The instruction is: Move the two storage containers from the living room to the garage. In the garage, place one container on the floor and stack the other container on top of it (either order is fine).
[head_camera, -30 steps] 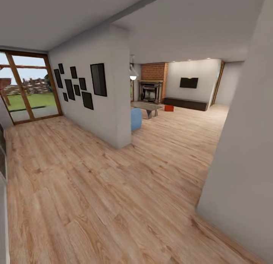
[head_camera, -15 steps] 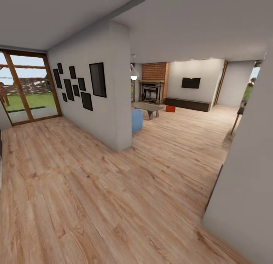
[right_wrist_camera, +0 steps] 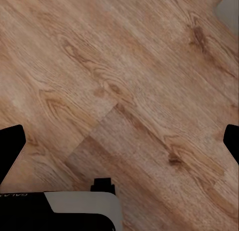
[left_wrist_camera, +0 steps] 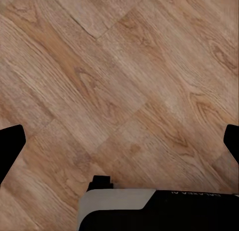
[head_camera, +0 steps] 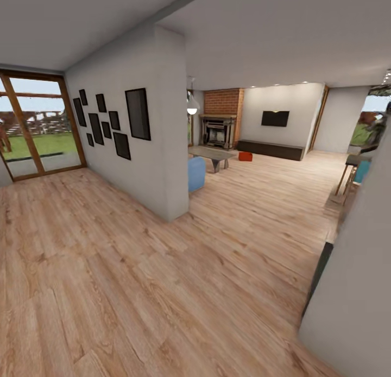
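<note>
One orange-red storage container [head_camera: 245, 156] sits far off on the light wood plank floor [head_camera: 163, 268] of the living room, just in front of the long dark low cabinet [head_camera: 270, 149] and just right of a low grey table [head_camera: 212, 154]. Too small to tell more; 2nd container can't be made out. Behind it: red brick chimney [head_camera: 222, 101] w/ grey fireplace [head_camera: 218, 131], black TV [head_camera: 274, 118] on the pale back wall. A white pendant lamp [head_camera: 191, 104] hangs left of the chimney. A blue seat [head_camera: 196, 173] pokes out from behind a white wall stub [head_camera: 157, 127] carrying black frames [head_camera: 108, 122]. Far left, wood-framed glass doors [head_camera: 35, 125] w/ grass outside. Near right, a pale wall edge [head_camera: 358, 290]; past it a stool or table w/ sth blue, blurred.

Left gripper [left_wrist_camera: 119, 141]: black fingertips at opp. edges of the left wrist view, spread wide, nothing between, plank floor below. Right gripper [right_wrist_camera: 119, 141]: same, tips wide apart, empty, over planks.
</note>
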Tool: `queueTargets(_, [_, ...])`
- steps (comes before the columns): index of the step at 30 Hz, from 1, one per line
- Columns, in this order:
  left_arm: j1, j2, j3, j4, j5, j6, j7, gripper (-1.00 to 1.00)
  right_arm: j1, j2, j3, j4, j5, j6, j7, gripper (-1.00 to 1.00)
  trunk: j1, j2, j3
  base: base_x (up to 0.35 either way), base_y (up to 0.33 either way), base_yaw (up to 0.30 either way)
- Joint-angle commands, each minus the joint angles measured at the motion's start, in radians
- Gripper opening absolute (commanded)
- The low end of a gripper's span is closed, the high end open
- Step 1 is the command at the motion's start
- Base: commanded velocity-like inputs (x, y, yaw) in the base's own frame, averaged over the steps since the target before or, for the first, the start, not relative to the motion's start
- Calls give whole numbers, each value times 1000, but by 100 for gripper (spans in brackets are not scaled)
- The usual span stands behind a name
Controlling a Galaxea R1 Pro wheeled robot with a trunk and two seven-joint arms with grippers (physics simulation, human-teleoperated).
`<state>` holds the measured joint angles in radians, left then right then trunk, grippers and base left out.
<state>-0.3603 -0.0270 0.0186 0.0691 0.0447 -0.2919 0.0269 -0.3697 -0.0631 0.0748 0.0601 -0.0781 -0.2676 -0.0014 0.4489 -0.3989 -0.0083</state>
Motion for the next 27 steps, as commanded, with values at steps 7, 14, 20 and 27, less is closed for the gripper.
queueTargets(7, [-2, 0, 1, 5, 4, -7, 1, 100, -2, 0, 8, 4, -8, -7, 0, 100, 1, -1, -1, 329, 0, 200])
queueTargets(14, [-2, 1, 1, 5, 4, -7, 1, 100, -2, 0, 8, 4, -8, -7, 0, 100, 1, -1, -1, 329, 0, 115])
queueTargets(20, [-2, 1, 1, 5, 4, -7, 1, 100, -2, 0, 8, 4, -9, -7, 0, 100, 1, -1, -1, 328, 0, 5])
queueTargets(27, [-2, 1, 1, 5, 4, -7, 1, 100, -2, 0, 8, 4, -9, -7, 0, 100, 1, -1, -1, 329, 0, -53])
